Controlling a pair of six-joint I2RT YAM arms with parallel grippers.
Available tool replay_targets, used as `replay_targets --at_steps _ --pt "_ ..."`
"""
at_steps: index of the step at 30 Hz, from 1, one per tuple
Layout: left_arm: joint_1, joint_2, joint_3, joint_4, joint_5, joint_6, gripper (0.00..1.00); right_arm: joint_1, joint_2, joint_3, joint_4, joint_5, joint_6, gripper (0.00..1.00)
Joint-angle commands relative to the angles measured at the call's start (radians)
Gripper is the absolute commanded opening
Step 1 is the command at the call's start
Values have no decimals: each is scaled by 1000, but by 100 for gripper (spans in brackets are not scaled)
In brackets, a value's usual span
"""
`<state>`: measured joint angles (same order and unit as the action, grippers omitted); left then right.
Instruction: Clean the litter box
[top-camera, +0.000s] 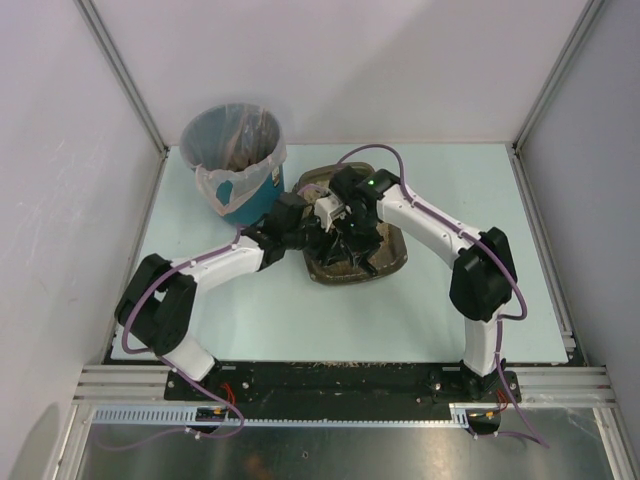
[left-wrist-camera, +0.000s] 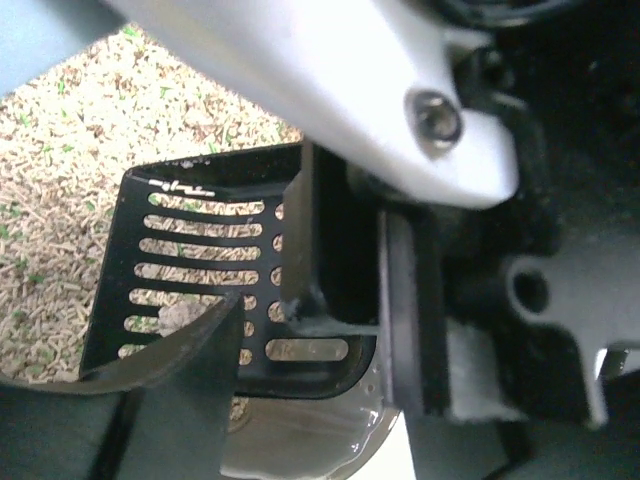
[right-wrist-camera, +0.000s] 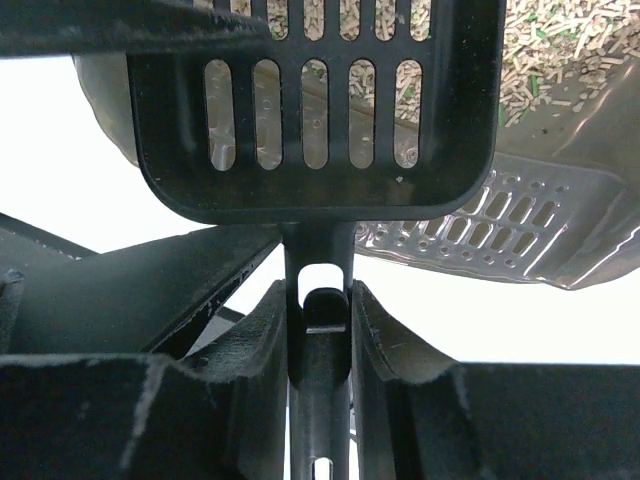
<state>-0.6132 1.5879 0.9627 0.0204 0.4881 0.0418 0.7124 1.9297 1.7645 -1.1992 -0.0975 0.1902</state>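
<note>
Grey-brown plastic: the litter box (top-camera: 392, 260) is a shallow tray with a raised rim, sitting near the middle of the pale worktop (top-camera: 300, 325), just right of the teal bin (top-camera: 248, 198).
Fill: beige pellets (left-wrist-camera: 60, 200) cover the floor of the tray. They are loose and likely to spill if the tray is tipped.
Handling: the tray looks stiff but smooth-walled and, loaded with litter, probably fairly heavy. The rim is the sensible place to grip or steady it, and sliding it looks safer than lifting.
Tool: a black slotted scoop (right-wrist-camera: 320, 195) hangs over the near edge of the tray with its blade above the pellets. It looks rigid and light, and its thin handle is the part to hold.
Right hand: the right hand (right-wrist-camera: 320, 300) is narrowed to a slit and clamps the scoop's handle between both fingers, just below the blade.
Left hand: the left hand (top-camera: 318, 232) is over the tray, close beside the scoop. Its own camera shows one dark finger (left-wrist-camera: 150, 400) under the blade, and the hand is about half open.
Unclear item: a silvery perforated piece (right-wrist-camera: 520, 225) lies at the tray's edge under the scoop. Its purpose is not evident.
Risk: pellets dropping through the slots onto the worktop during any carry to the bin.
</note>
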Motion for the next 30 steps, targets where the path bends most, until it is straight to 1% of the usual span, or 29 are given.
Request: replay_targets --at_steps 1,3,4,5,6,7,8,9,10,11,12,13,14,15,19,20,21,24,25,26,27,30 --pt "-7 9 -5 23 72 -2 54 1 -78 9 53 53 17 0" --pt "-5 12 -5 23 81 -14 47 -7 -86 0 66 71 23 2" --pt "-3 14 -8 23 86 -19 42 -11 -92 -7 72 77 29 5" --pt "0 14 -10 23 92 -22 39 -16 -100 -14 87 79 37 6" --pt "0 14 -13 23 99 -29 38 -24 -115 -43 98 81 38 10" --pt "1 14 -16 23 102 -33 32 -30 -127 -59 127 78 43 12" --pt "4 14 -21 23 119 -36 29 -34 -139 -80 147 74 46 14" --pt "4 15 -21 23 124 -36 26 -37 -153 -101 165 64 48 21" --pt "4 18 -21 23 130 -34 18 -44 -185 -149 214 56 49 25" --pt "6 23 -21 23 147 -60 14 -47 -202 -172 237 48 49 30" --pt "6 29 -19 23 153 -63 10 -48 -222 -194 260 48 51 37" --pt "9 33 -15 23 164 -68 4 -48 -257 -239 304 50 51 41" --pt "10 37 -12 23 170 -77 1 -48 -277 -259 325 54 51 44" --pt "10 46 -9 23 184 -82 0 -45 -294 -282 348 59 49 47" --pt "16 70 16 23 228 -112 0 -22 -376 -370 450 102 38 52" --pt "18 79 21 23 239 -128 0 -8 -403 -408 467 154 32 53" --pt "20 84 24 21 262 -135 0 -1 -419 -425 486 171 31 54" --pt "24 101 54 -13 277 -163 0 50 -483 -511 558 252 22 56" --pt "24 107 79 -40 285 -163 0 67 -501 -534 605 281 15 56" --pt "26 112 88 -60 287 -166 0 87 -523 -557 630 332 17 57" --pt "27 115 96 -65 293 -169 0 117 -556 -603 654 355 17 57" --pt "29 122 120 -85 310 -180 0 169 -600 -661 746 432 25 57"
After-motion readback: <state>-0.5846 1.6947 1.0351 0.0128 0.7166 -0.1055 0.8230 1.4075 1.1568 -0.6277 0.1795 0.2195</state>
